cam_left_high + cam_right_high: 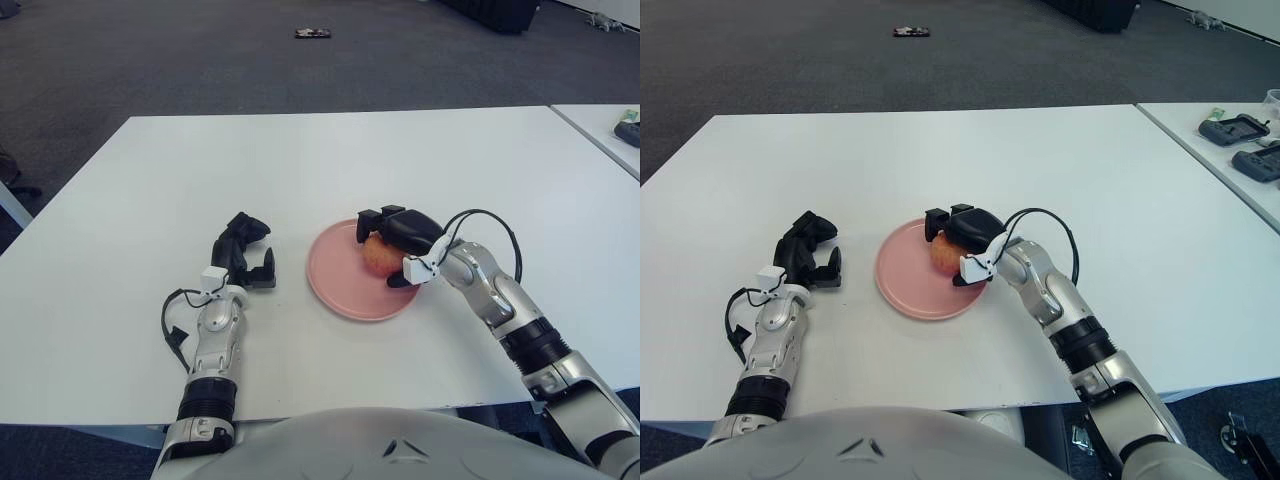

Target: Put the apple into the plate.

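Grey carpet surrounds a white table (300,170), and on it sits a pink plate (340,290) a little toward five o'clock of the table's middle. The apple (378,254) is over the plate's two o'clock part, low enough that it looks to be resting on the plate or nearly so (contact itself is hidden under the fruit). The right hand (400,240) covers the apple from above and from the three o'clock side, its dark fingers (368,222) opening around the fruit, one digit below at the plate side.

The left hand (243,255) shows at nine o'clock of the plate, just beside its rim, fingers loosely curled with nothing between them.

As for handling, an apple is firm and fairly dense, with smooth waxy skin, so it should not deform but could slip or roll once let go. A wrap around its widest girth, as here, seems the safest hold. Because it is round, I judge that releasing it well inside the rim, not at the edge, lowers the chance of it rolling off.
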